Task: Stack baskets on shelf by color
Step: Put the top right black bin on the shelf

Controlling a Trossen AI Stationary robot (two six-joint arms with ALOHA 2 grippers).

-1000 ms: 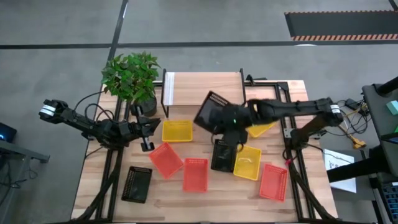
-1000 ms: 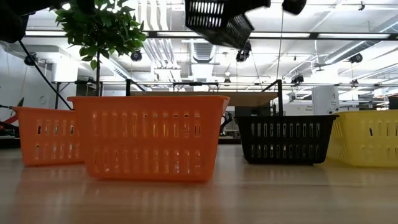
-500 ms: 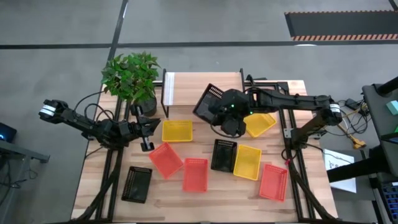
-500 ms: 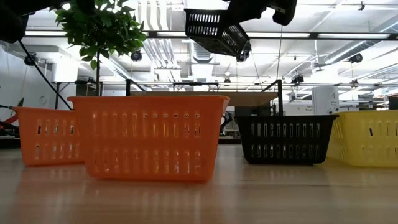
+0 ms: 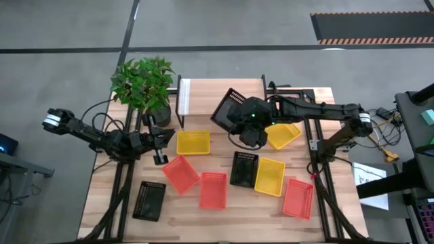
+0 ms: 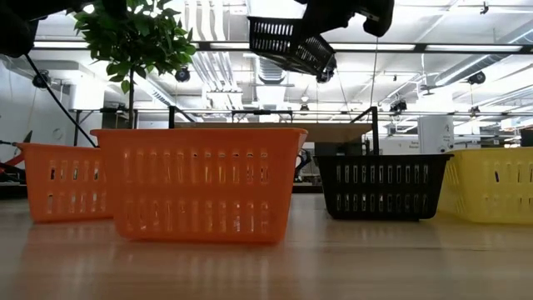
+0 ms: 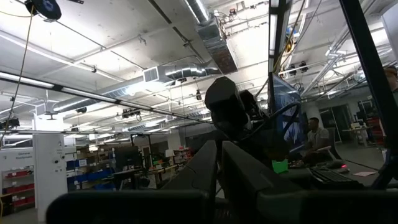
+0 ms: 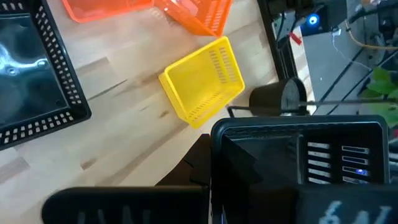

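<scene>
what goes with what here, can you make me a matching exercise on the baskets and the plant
Things:
1. black basket in the right gripper
2. potted plant
3. black basket near the table's front left corner
4. yellow basket just in front of the shelf

States:
A. lies alone on the table
B. held in the air, tilted
C. open side up beside the left gripper
D. stands at the shelf's left end

Pairs: 1-B, 2-D, 3-A, 4-C

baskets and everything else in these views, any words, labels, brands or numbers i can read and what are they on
No text can be read in any view.
Baskets, such as the orange basket: plain mesh sides, no label.
Paper sheet beside the table: printed marks, too small to read.
Striped mat on the floor: orange and white hazard edging only, no words.
Light marks at the right wrist view's bottom edge: too blurred to read.
</scene>
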